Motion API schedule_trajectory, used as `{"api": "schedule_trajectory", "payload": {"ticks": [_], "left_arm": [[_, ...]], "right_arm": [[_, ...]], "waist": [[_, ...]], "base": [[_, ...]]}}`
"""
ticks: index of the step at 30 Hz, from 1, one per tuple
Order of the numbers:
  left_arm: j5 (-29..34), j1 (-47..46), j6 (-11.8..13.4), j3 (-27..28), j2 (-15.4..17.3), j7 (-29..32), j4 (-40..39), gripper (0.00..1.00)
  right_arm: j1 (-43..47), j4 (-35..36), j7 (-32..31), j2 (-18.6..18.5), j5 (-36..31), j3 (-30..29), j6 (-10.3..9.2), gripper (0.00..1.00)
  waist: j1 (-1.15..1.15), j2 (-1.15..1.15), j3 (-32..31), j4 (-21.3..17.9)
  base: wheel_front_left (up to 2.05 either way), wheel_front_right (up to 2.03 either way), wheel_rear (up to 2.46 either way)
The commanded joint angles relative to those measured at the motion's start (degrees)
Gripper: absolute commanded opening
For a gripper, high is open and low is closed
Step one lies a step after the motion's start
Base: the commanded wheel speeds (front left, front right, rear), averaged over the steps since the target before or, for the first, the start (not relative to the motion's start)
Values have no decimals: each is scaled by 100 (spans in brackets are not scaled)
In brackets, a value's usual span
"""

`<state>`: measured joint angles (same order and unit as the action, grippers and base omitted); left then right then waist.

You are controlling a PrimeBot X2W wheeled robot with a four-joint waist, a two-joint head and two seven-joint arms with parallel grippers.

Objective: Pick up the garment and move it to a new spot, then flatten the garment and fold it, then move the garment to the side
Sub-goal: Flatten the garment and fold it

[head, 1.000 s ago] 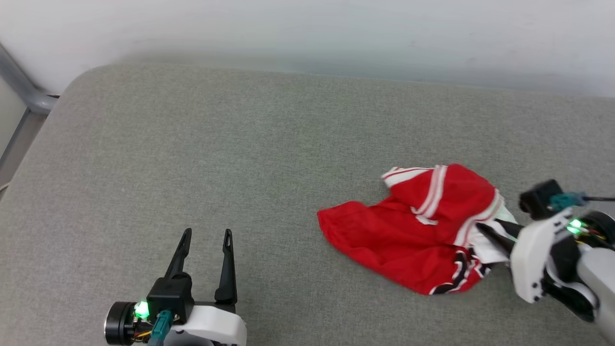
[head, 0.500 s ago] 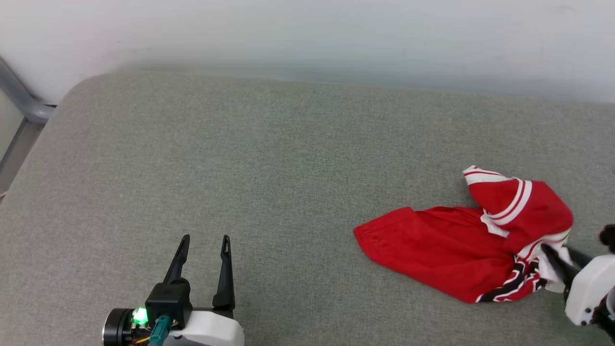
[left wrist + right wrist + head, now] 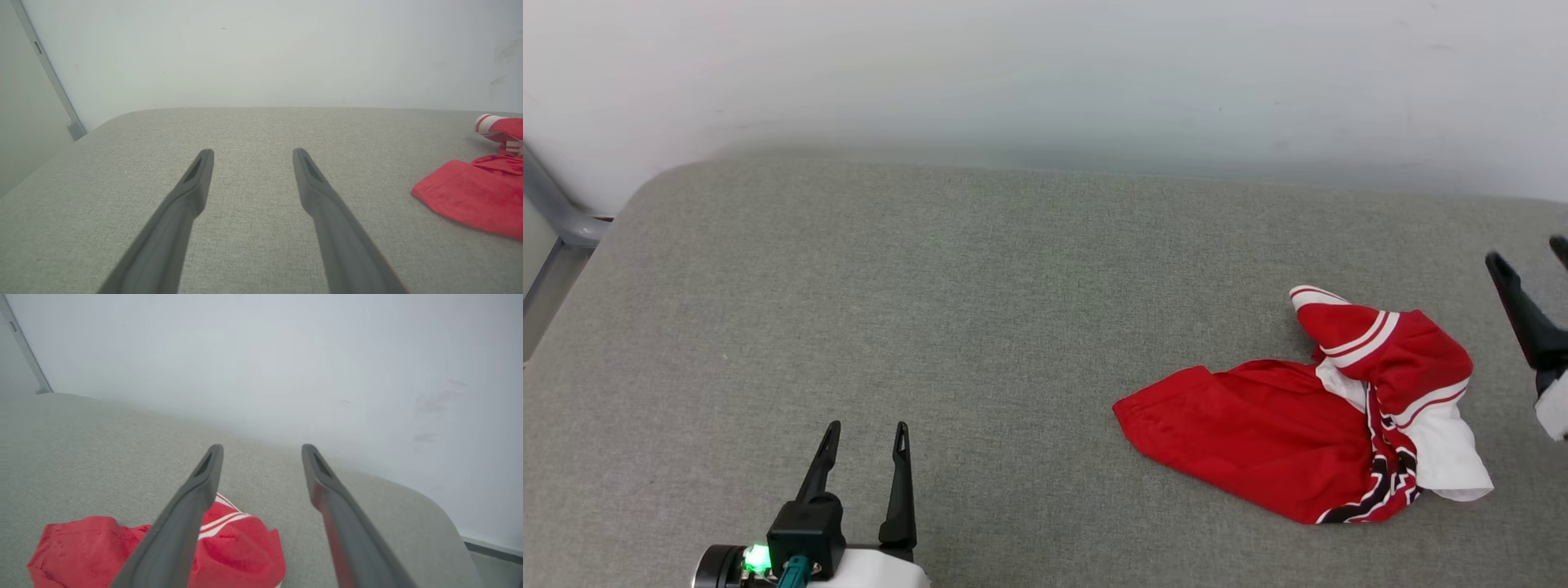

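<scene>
Grey cushion (image 3: 122, 163); left fingers (image 3: 190, 196) spread, empty; crumpled red garment (image 3: 470, 200) lying at right edge.

Bright, diffuse, even light leaves just a faint shadow beside the garment (image 3: 1258, 433), left of the right gripper (image 3: 1531, 255) — and in both wrist views the finger shafts blur toward the lens, the right wrist view softer and hazier overall.

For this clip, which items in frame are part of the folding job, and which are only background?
Part of the job:
- garment, crumpled, not yet flattened
- right gripper, open, holding nothing, near the garment
- left gripper, open, well apart from the garment

Just there:
- grey cushion that the garment lies on
- white wall
- metal post at the left edge
</scene>
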<state>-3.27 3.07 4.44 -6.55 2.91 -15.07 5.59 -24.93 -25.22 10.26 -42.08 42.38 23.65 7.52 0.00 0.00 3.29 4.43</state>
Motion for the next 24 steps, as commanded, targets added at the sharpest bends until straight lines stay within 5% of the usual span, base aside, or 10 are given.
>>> {"api": "schedule_trajectory", "payload": {"ticks": [1, 6, 11, 18, 24], "left_arm": [[39, 38, -26, 30, -3, -15, -33, 100], [62, 19, -41, 21, -3, -15, -52, 100], [29, -72, -42, -35, -3, -15, -49, 100], [-41, -203, -5, -138, -2, -15, -51, 100], [-99, -326, 27, -207, -4, -15, -70, 100]], "right_arm": [[127, 510, -306, 58, -269, -270, -6, 100], [166, 1930, -1444, 212, -863, -710, -6, 100], [-101, 2784, -2933, 107, -1052, -230, -7, 100], [-642, 2687, -4817, -204, -658, 928, -7, 100], [-1082, 2173, -5505, -203, -430, 1666, -7, 100]], "waist": [[0, 0, -7, 4], [0, 0, 28, 37], [0, 0, 114, 104], [0, 0, 316, 284], [0, 0, 576, 424]], "base": [[0, 0, 0], [0, 0, 0], [0, 0, 0], [0, 0, 0], [0, 0, 0]]}}
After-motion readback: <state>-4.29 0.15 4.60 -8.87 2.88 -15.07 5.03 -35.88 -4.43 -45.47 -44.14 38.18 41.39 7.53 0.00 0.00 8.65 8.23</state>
